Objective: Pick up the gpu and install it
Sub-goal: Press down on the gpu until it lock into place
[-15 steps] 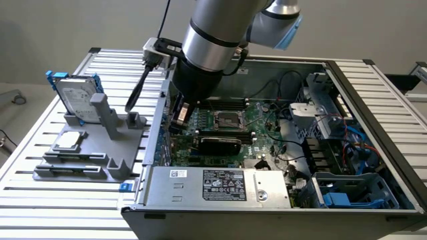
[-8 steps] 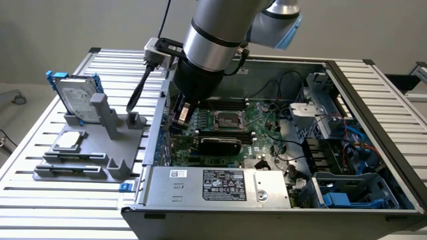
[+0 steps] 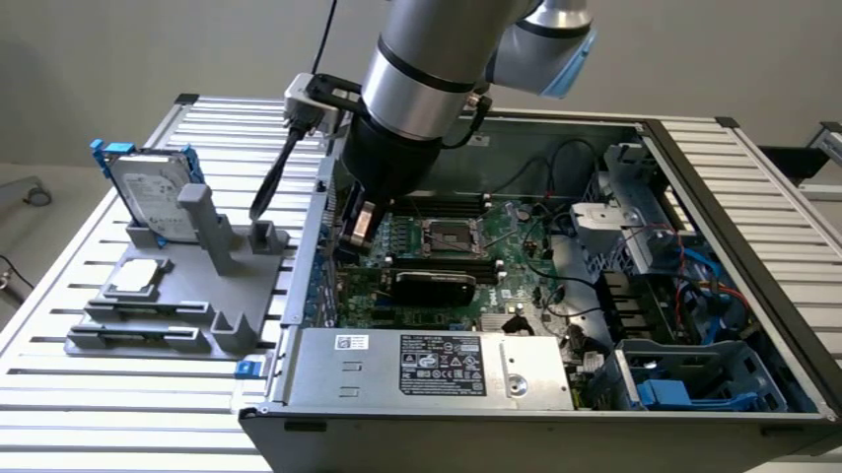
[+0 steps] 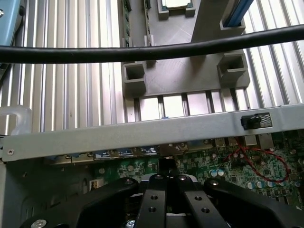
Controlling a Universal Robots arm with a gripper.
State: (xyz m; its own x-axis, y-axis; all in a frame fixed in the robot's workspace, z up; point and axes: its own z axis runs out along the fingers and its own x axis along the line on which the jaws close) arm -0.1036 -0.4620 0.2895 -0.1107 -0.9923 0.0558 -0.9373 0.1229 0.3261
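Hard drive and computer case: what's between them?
Exterior view: the grey holder's upright post and a hanging black cable, between hard drive and case wall.

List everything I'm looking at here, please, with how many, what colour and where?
computer case: one, grey metal, open on the slatted table
motherboard: one, green, on the case floor
gpu: one, black shroud, standing on the motherboard near the power supply
power supply: one, silver with a black label, at the case's near edge
hard drive: one, silver in a blue frame, upright on the holder
holder: one, grey, on the table at the exterior view's left
slatted table: one, silver, under everything
cable: one, black, running across the wrist view
robot arm: one, silver and black, reaching into the case
tool: one, black, shut, above the motherboard
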